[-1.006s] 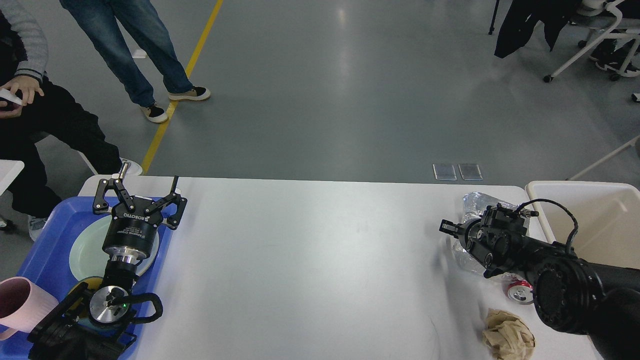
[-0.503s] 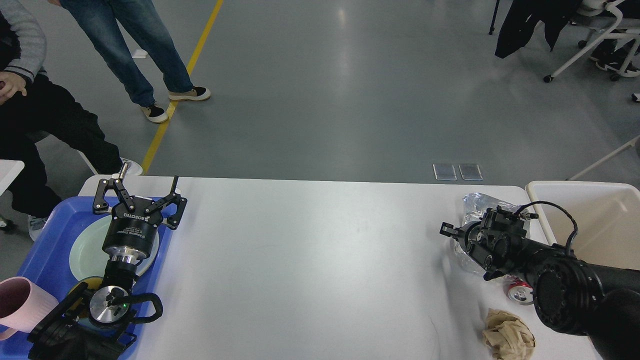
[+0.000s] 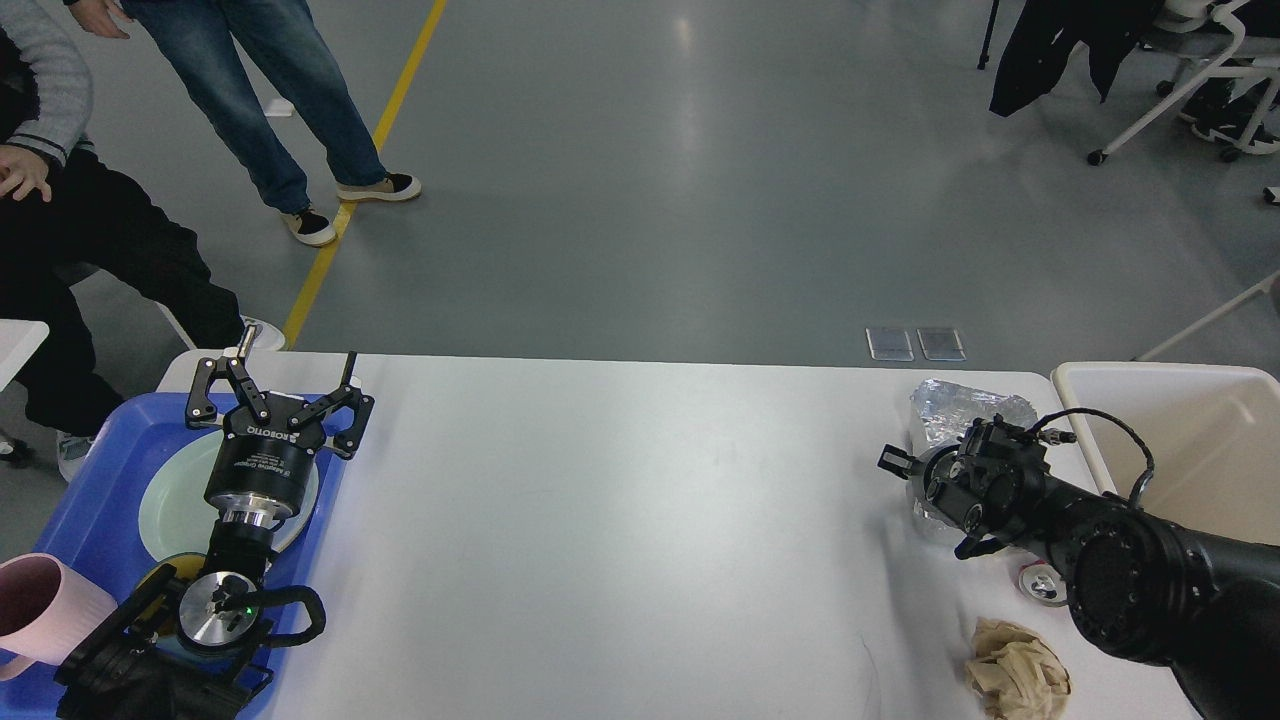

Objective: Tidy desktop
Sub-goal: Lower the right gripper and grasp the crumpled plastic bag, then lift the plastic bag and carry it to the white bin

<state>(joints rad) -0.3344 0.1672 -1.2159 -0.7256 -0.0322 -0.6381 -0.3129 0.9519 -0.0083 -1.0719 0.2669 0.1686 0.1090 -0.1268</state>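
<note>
**Desktop litter gathered at the right edge**

Desktop (image 3: 620,520) is seen as a broad white worktop, rigid and fixed; it is not itself to be lifted, only cleared. It fills the lower half of the view, with a blue tray (image 3: 95,480) over its left edge and a cream bin (image 3: 1160,400) beside its right edge.

Near the far right corner a crumpled foil bag (image 3: 965,405) lies; it is judged light, soft and slippery, best pinched at a raised fold. A drinks can (image 3: 1040,583) near the right edge looks light and easily dented, best taken across its body. A brown paper wad (image 3: 1015,668) at the near right edge is soft and can be gripped anywhere.

The left gripper (image 3: 280,395) is held wide apart and empty above the tray's far end. The right gripper (image 3: 893,461) is seen end-on against the foil bag; whether anything is held cannot be told.

Compared with a second earlier, the foil bag has been bunched toward the far edge, the can has shifted, and the left arm is unchanged.
</note>
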